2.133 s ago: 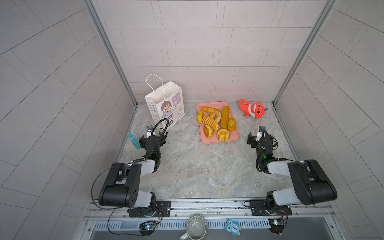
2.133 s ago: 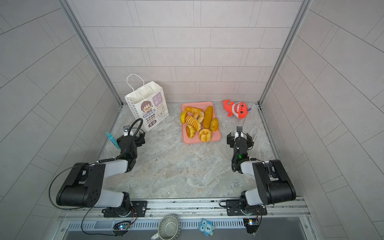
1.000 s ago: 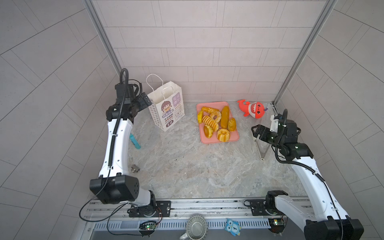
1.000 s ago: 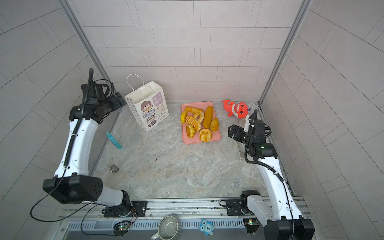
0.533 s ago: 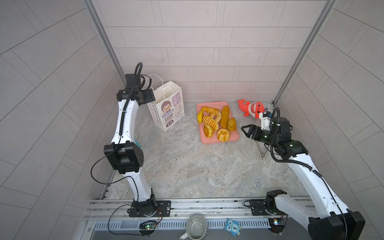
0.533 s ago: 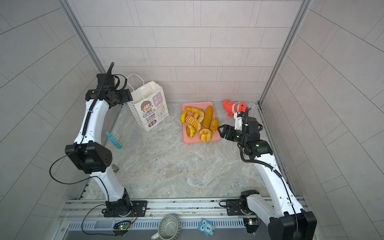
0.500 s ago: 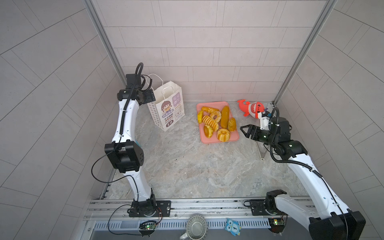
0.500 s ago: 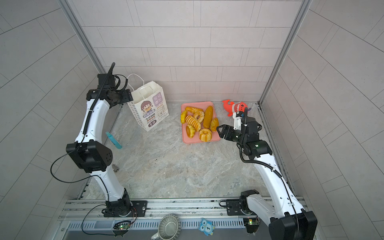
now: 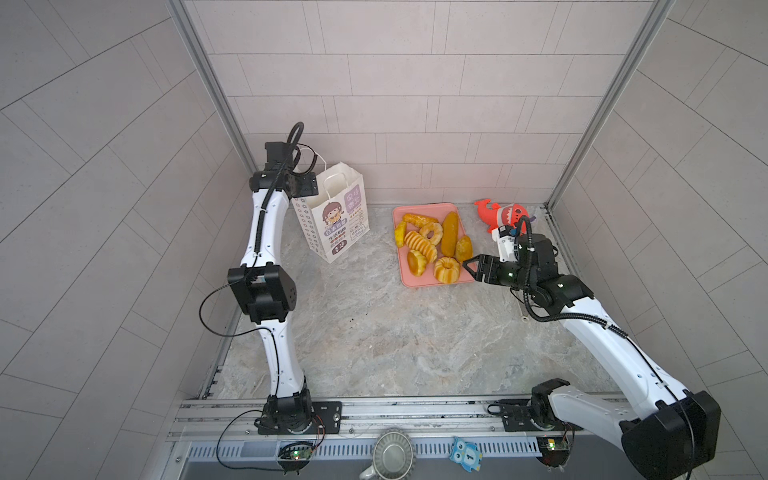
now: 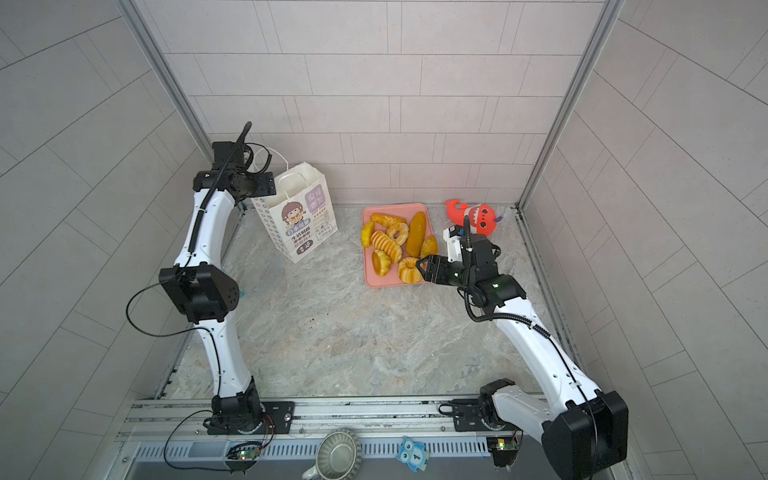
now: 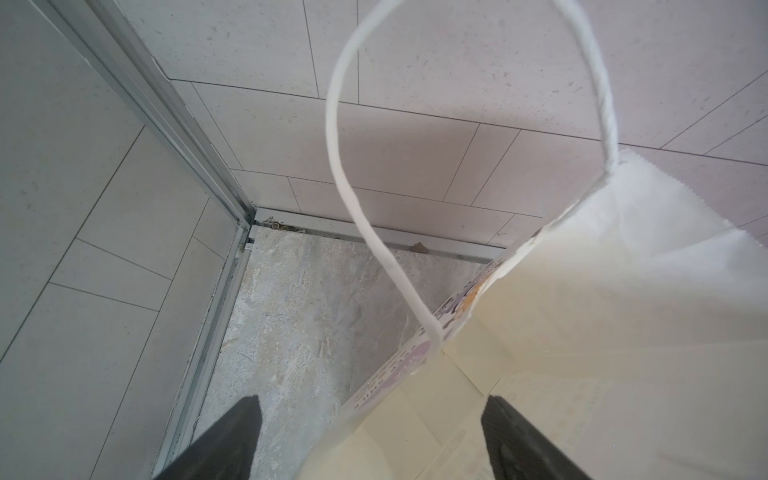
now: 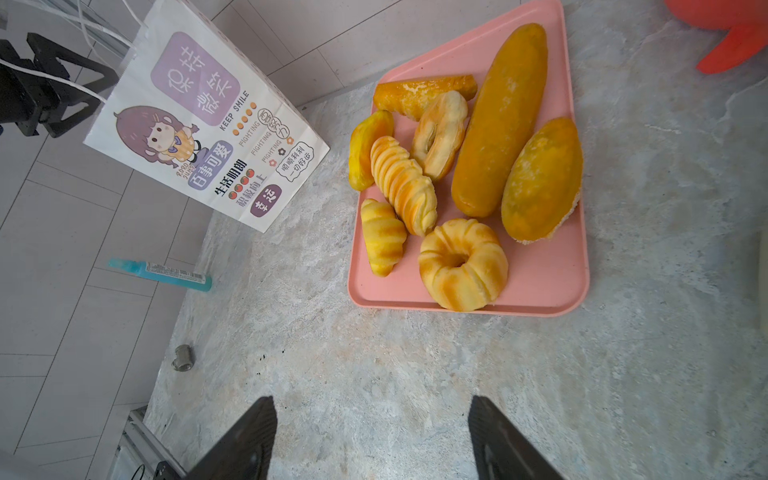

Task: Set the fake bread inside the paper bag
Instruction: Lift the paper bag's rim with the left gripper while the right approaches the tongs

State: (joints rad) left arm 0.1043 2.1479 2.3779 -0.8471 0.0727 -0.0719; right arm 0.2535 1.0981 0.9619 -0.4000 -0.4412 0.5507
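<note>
Around: a pink tray (image 12: 540, 274) lies on the grey floor (image 12: 415, 374) just ahead of the right pincer (image 12: 374, 436); a red shark toy (image 9: 503, 214) sits past the tray, off to one side; a blue tube (image 12: 160, 272) and a small metal bit (image 12: 183, 357) lie by the wall, well apart from that pincer
In the way: only bare floor lies between the right pincer and the tray; a white cord handle (image 11: 345, 174) loops up in front of the left pincer (image 11: 370, 436)
Bread: the fake bread (image 12: 482, 158) is shiny, yellow and brown; it all lies on the tray; a ridged ring (image 12: 461, 266) is nearest the right pincer
Bag: the paper bag (image 12: 199, 137) stands up, white, with a cartoon girl; its open top is right at the left pincer
Left pincer: spread wide; the bag's top edge runs between its fingers (image 11: 232, 440); I cannot tell if they touch the paper
Right pincer: spread apart; holds nothing
</note>
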